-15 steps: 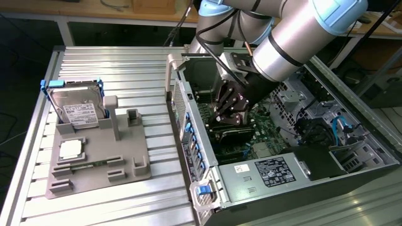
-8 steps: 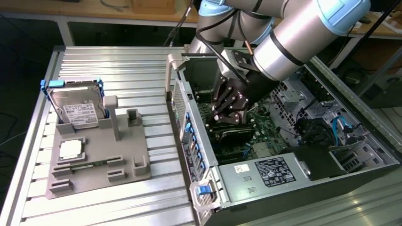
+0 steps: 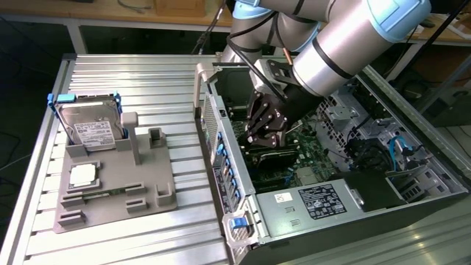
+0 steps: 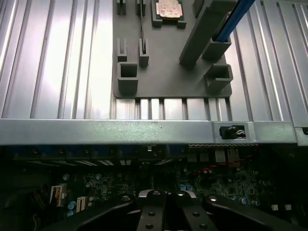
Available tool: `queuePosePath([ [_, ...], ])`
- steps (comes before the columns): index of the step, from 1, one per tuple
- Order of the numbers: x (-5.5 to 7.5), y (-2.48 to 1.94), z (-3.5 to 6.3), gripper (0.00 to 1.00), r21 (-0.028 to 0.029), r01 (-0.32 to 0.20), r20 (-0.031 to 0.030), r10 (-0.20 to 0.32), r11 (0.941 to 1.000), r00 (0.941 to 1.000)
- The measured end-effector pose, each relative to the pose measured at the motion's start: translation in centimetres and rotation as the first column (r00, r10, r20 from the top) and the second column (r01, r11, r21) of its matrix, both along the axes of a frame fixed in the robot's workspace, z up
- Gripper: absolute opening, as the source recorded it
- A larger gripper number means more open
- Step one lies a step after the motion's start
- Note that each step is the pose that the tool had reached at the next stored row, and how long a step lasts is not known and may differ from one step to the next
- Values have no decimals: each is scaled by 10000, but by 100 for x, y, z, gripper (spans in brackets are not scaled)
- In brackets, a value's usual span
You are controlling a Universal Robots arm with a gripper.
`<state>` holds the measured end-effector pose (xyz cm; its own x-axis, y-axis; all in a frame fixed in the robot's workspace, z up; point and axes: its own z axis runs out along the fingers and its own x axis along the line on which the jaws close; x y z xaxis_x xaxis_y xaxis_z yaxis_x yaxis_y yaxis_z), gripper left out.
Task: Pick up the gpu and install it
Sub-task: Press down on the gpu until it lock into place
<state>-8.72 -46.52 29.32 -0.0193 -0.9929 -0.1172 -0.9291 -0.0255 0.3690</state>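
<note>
Gripper (image 3: 263, 144) is down inside the open PC case (image 3: 220, 152), above the motherboard (image 3: 312, 148). Jaws are closed: in the wrist view the two black fingers (image 4: 151, 214) meet at the gripper (image 4: 166, 204) with no gap and nothing visible between them. The gpu (image 3: 276, 160) looks to be the dark flat card directly under the fingertips in the exterior view, lying in the case across the board near the rear slot wall. Can't tell whether the fingertips touch it or whether it's fully seated. The wrist view looks over the case's silvery side rail (image 4: 120, 131) with the motherboard (image 4: 96, 185) dim below it. The gray parts holder (image 3: 118, 190) sits on the ribbed aluminium table (image 3: 147, 77), well apart from the case toward the exterior view's left. It carries the hard drive (image 3: 92, 130) upright in its blue frame (image 3: 63, 99), the CPU (image 3: 83, 175) lying flat, and the memory stick (image 3: 99, 193) on edge in its slot. The power supply (image 3: 309, 201) with its white label is at the near end of the case.
</note>
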Motion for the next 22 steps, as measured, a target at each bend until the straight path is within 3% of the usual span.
queuePosePath([
  [4, -1, -7, 15, 11, -10, -13, -28, 13, 10000, 10000],
  [9, 0, -8, 19, 11, -228, -22, -107, 20, 9997, 9999],
  [22, -110, -8, 0, 11, -225, -108, -131, 105, 9997, 9999],
])
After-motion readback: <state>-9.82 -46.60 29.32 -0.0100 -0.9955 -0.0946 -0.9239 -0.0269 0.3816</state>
